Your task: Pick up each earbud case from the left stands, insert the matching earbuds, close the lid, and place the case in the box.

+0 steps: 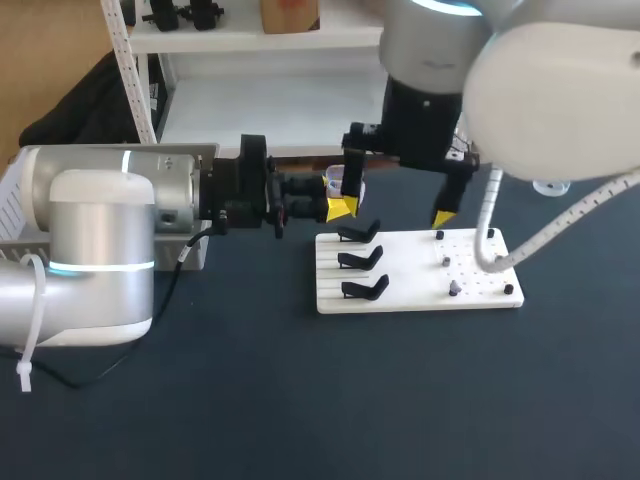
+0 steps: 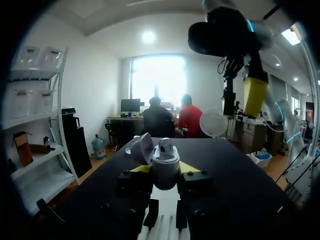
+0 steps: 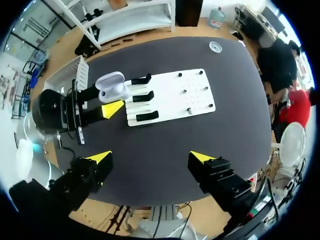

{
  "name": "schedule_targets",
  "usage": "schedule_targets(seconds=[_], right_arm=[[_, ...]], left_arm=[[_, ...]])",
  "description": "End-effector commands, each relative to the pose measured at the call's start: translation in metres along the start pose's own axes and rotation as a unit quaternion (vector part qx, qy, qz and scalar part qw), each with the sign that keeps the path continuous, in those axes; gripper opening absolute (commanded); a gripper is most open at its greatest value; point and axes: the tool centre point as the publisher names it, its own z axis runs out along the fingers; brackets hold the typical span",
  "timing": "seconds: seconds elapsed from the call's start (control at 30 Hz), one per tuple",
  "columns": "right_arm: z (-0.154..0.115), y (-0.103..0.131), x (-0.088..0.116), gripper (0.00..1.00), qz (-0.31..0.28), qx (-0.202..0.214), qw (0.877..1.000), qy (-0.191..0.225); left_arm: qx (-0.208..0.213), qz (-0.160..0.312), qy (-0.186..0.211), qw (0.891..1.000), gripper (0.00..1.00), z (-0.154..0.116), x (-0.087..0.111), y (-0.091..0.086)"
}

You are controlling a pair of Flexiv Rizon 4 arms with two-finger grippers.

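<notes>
An open white earbud case (image 2: 165, 167) is held upright, its lid (image 2: 142, 148) tipped back and one earbud (image 2: 166, 145) sitting in it. My left gripper (image 2: 165, 172) is shut on the case from both sides, just left of the white board (image 1: 415, 275). In the head view the case (image 1: 350, 182) shows at the left gripper's fingertips. My right gripper (image 3: 151, 157) hangs open and empty high above the table, over the board's far edge (image 1: 400, 190). From there the case (image 3: 112, 85) lies to the left of the right gripper. Three black stands (image 1: 362, 260) on the board's left side are bare.
Small dark pegs (image 1: 455, 288) dot the board's right half. A white basket (image 3: 67, 75) stands at the table's far left, behind my left arm (image 1: 100, 240). A small round white disc (image 3: 215, 47) lies near the far right edge. Dark tabletop (image 1: 350, 400) lies in front of the board.
</notes>
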Motion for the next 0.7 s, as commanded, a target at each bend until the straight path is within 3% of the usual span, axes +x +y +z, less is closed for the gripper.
schedule_targets(seconds=[0.03, 0.27, 0.37, 0.47, 0.63, 0.7], right_arm=[[-0.002, 0.001, -0.004, 1.00, -0.040, 0.011, 0.999, 0.016], [0.005, -0.003, -0.004, 1.00, -0.030, -0.001, 0.999, 0.018], [0.020, -0.021, -0.002, 1.00, 0.017, -0.011, 1.000, 0.010], [0.031, -0.041, -0.005, 1.00, 0.053, -0.042, 0.997, -0.032], [0.047, -0.073, -0.008, 1.00, 0.121, -0.028, 0.990, -0.066], [0.053, -0.083, -0.006, 1.00, 0.135, -0.031, 0.988, -0.061]], left_arm=[[-0.002, 0.001, -0.001, 1.000, 0.00, 0.000, 0.000, -0.001], [-0.002, 0.001, -0.001, 1.000, 0.00, 0.000, 0.000, -0.001], [-0.002, 0.001, -0.001, 1.000, 0.00, 0.000, 0.000, -0.001], [-0.002, 0.001, -0.001, 1.000, 0.00, 0.000, 0.000, -0.001], [-0.002, 0.001, -0.001, 1.000, 0.00, 0.000, 0.000, -0.001], [-0.002, 0.001, -0.001, 1.000, 0.00, 0.000, 0.000, -0.001]])
